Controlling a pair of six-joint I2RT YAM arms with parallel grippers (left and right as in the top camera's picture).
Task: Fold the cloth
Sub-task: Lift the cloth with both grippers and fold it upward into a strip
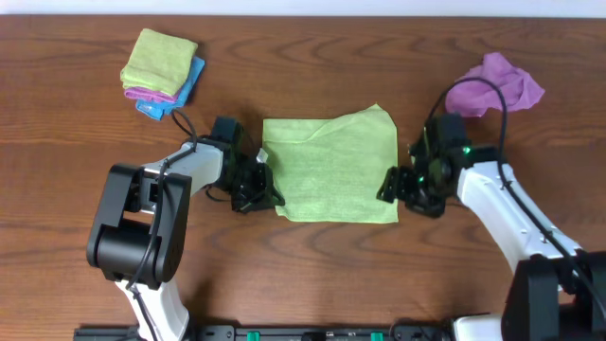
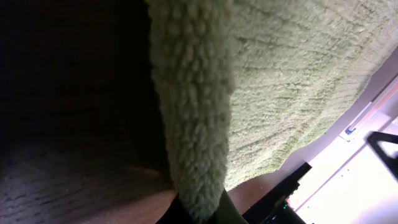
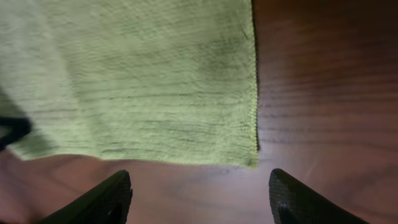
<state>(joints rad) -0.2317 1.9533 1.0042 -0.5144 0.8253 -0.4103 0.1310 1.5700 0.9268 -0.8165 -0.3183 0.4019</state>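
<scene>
A light green cloth (image 1: 333,168) lies mostly flat in the middle of the table, its top edge folded over a little. My left gripper (image 1: 260,194) is at the cloth's lower left corner and is shut on a raised fold of the green cloth (image 2: 196,124), which fills the left wrist view. My right gripper (image 1: 390,187) is open and empty just off the cloth's lower right corner; in the right wrist view its two fingers (image 3: 199,199) straddle bare table in front of the cloth's edge (image 3: 155,93).
A stack of folded cloths, green on pink on blue (image 1: 161,71), sits at the back left. A crumpled purple cloth (image 1: 497,83) lies at the back right, by the right arm's cable. The table is dark wood (image 1: 312,275).
</scene>
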